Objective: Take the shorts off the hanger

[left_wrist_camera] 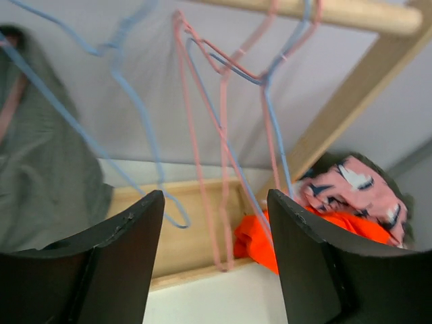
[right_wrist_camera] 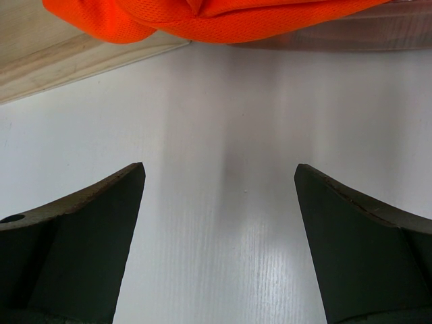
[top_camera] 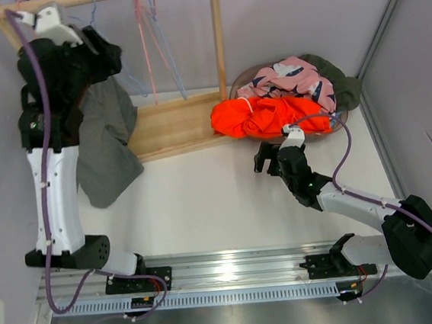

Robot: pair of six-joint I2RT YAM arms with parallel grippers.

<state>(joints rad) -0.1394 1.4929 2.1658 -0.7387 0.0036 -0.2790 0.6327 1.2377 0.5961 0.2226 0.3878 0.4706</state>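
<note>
Judging by the heap, most looks done; orange shorts (top_camera: 269, 116), a pink floral pair (top_camera: 292, 78) and an olive pair (top_camera: 344, 84) fill the basket (top_camera: 236, 79); grey shorts (top_camera: 107, 142) hang on the rack (top_camera: 218, 31), not yet off. The left tool (left_wrist_camera: 216, 202) gapes wide and empty just beside them, facing bare hangers (left_wrist_camera: 223, 155); the right tool (right_wrist_camera: 219, 175), wide and empty, sits low over the surface (right_wrist_camera: 223, 101) near the orange shorts.

We see a wooden rack (top_camera: 218, 31) standing at the back of the white table (top_camera: 204, 201), with a round top bar and a flat base board. Thin wire hangers (top_camera: 144, 46), some pink and some blue, hang close together from the bar. Just to the right of the rack's post there is what seems to be a round brownish basket (top_camera: 241, 76), though its rim is mostly covered. A metal rail (top_camera: 234, 266) runs along the near edge of the table.
</note>
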